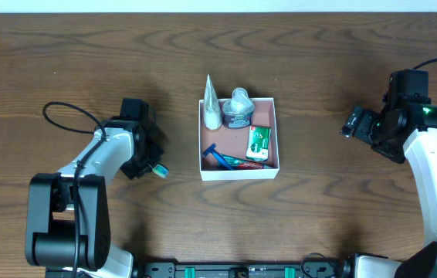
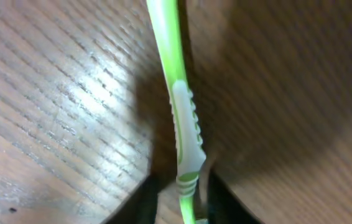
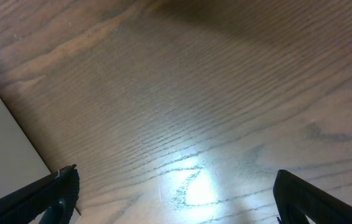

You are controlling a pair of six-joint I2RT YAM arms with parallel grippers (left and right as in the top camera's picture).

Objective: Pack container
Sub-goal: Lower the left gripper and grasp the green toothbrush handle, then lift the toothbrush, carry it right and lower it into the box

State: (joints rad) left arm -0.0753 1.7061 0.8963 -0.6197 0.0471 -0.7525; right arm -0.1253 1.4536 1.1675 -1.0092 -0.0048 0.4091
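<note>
The container [image 1: 238, 172], a white-walled square box with a reddish-brown floor, sits mid-table. It holds a white tube [image 1: 211, 106], a silvery pouch [image 1: 239, 110], a green packet [image 1: 259, 143], a blue razor [image 1: 217, 157] and a thin red-green item [image 1: 246, 163]. My left gripper [image 1: 147, 161] is left of the box, closing on a green-and-white toothbrush [image 2: 185, 134] that runs out from between the jaws [image 2: 185, 205] close over the wood. Only its teal end [image 1: 159, 170] shows from overhead. My right gripper [image 1: 355, 123] is open and empty [image 3: 176, 199] over bare wood, right of the box.
A white wall of the container [image 3: 5, 149] shows at the left edge of the right wrist view. Cables trail from both arms [image 1: 68, 112]. The table's far edge [image 1: 218, 9] runs along the top.
</note>
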